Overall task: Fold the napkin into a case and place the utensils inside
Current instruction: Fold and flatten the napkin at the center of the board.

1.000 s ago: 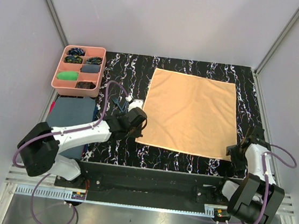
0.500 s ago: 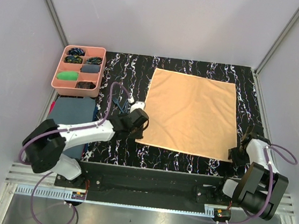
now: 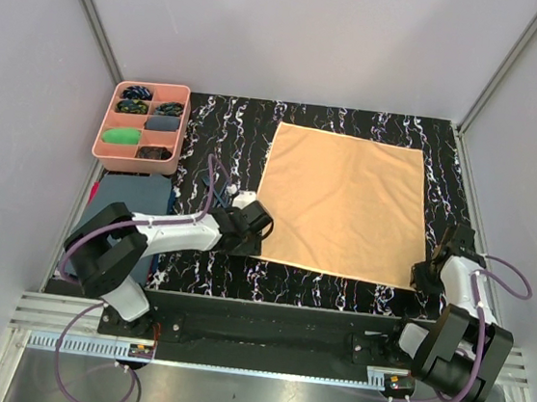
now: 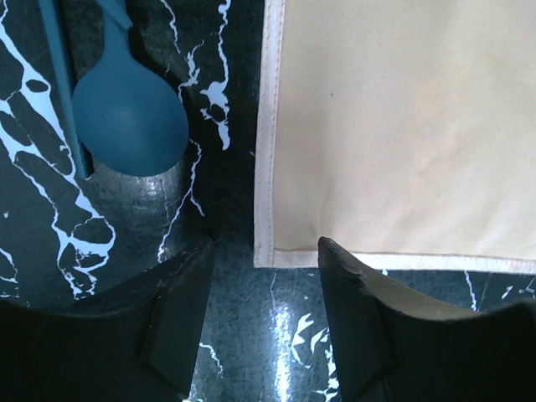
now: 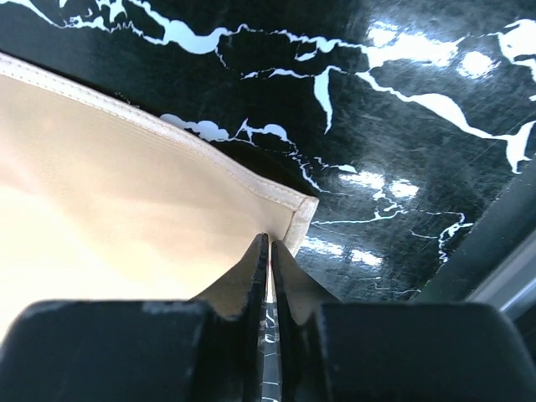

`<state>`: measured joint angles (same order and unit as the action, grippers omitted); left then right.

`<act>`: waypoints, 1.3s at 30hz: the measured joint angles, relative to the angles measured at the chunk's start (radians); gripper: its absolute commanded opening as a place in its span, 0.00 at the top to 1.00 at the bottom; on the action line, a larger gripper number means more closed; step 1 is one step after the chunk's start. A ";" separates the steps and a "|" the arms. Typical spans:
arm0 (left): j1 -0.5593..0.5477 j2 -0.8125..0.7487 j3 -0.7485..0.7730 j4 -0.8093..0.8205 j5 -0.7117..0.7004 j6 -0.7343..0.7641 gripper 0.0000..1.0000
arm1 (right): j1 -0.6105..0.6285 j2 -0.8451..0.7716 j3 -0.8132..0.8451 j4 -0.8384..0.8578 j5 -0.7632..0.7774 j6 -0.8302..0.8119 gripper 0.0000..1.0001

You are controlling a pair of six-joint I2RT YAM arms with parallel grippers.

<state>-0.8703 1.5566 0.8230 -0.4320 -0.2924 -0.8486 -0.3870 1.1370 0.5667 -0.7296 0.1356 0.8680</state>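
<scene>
napkin (image 3: 341,204): peach-orange square, spread flat and unfolded on the right half of the black, white-veined tabletop (image 3: 224,123); not yet a case.
near-right corner, right wrist view only: hem caught between the fingers of the right claw (image 5: 268,244), drawn almost together with only a hair's slit between them; overhead, just a dark claw sitting at that corner.
near-left corner, left wrist view only: stitched hem lying flat, framed by the left claw (image 4: 264,251), fingers well parted, one on either side of the corner; contact with the fabric not discernible.
utensils (image 4: 126,117): dark blue round spoon bowl with a slim handle beside it, on bare tabletop just left of the napkin's left edge, apart from it; overhead, only a thin blue sliver near the left claw.
tray (image 3: 132,163): pink, compartmented, at the far left with small coloured bundles inside; overhead view only.
cloth (image 3: 124,194): dark blue-grey sheet just nearer than the tray, partly under the left arm.
</scene>
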 measured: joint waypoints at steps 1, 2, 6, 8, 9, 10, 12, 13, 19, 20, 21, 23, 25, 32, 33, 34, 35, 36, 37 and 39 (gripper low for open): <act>0.000 0.010 0.009 0.000 -0.002 -0.008 0.43 | 0.000 -0.001 -0.001 0.002 -0.003 -0.001 0.89; 0.000 0.019 0.019 -0.001 -0.004 -0.018 0.43 | 0.000 -0.002 -0.002 0.003 -0.007 -0.003 0.89; 0.000 0.036 0.034 -0.002 -0.016 -0.050 0.50 | 0.000 -0.013 -0.005 0.013 -0.024 -0.011 0.91; 0.000 0.037 0.034 -0.005 -0.024 -0.068 0.53 | 0.000 -0.022 -0.005 0.016 -0.026 -0.015 0.91; 0.000 0.038 0.034 -0.008 -0.029 -0.075 0.53 | 0.000 -0.029 -0.005 0.019 -0.026 -0.016 0.91; -0.001 0.039 0.034 -0.012 -0.032 -0.081 0.53 | 0.000 -0.035 -0.006 0.020 -0.026 -0.016 0.91; -0.012 0.051 0.048 -0.033 -0.060 -0.103 0.53 | 0.000 -0.051 -0.006 0.025 -0.026 -0.019 0.91; -0.021 0.061 0.058 -0.045 -0.072 -0.108 0.53 | 0.000 -0.057 -0.006 0.026 -0.026 -0.020 0.91; -0.084 0.138 0.138 -0.125 -0.159 -0.161 0.55 | 0.000 -0.081 -0.016 0.034 -0.040 -0.024 0.91; -0.090 0.144 0.145 -0.128 -0.165 -0.173 0.56 | 0.000 -0.081 -0.018 0.034 -0.044 -0.025 0.90; -0.098 0.150 0.149 -0.133 -0.174 -0.188 0.57 | 0.000 -0.081 -0.018 0.034 -0.049 -0.027 0.90; -0.104 0.152 0.150 -0.137 -0.184 -0.208 0.65 | 0.000 -0.083 -0.018 0.037 -0.051 -0.030 0.90; -0.110 0.154 0.150 -0.142 -0.194 -0.227 0.74 | 0.000 -0.088 -0.018 0.039 -0.051 -0.033 0.90; -0.121 0.147 0.142 -0.148 -0.226 -0.260 1.00 | 0.000 -0.105 -0.021 0.055 -0.077 -0.047 0.92; -0.121 0.140 0.137 -0.144 -0.227 -0.260 1.00 | 0.000 -0.111 -0.022 0.055 -0.078 -0.050 0.93; -0.121 0.134 0.132 -0.146 -0.228 -0.258 1.00 | 0.000 -0.117 -0.023 0.055 -0.078 -0.053 0.96; -0.121 0.126 0.127 -0.151 -0.227 -0.251 1.00 | 0.000 -0.129 -0.023 0.055 -0.079 -0.057 0.97; -0.121 0.116 0.120 -0.159 -0.227 -0.240 1.00 | 0.000 -0.143 -0.023 0.055 -0.085 -0.061 0.98; -0.122 0.104 0.114 -0.171 -0.228 -0.232 1.00 | 0.000 -0.158 -0.023 0.056 -0.093 -0.065 1.00; -0.123 0.064 0.107 -0.200 -0.233 -0.189 1.00 | 0.000 -0.192 -0.022 0.056 -0.108 -0.075 1.00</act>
<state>-0.9932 1.6203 0.9298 -0.6323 -0.5251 -1.0378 -0.3870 0.9455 0.5446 -0.6735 0.0273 0.7933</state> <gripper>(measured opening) 0.012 0.014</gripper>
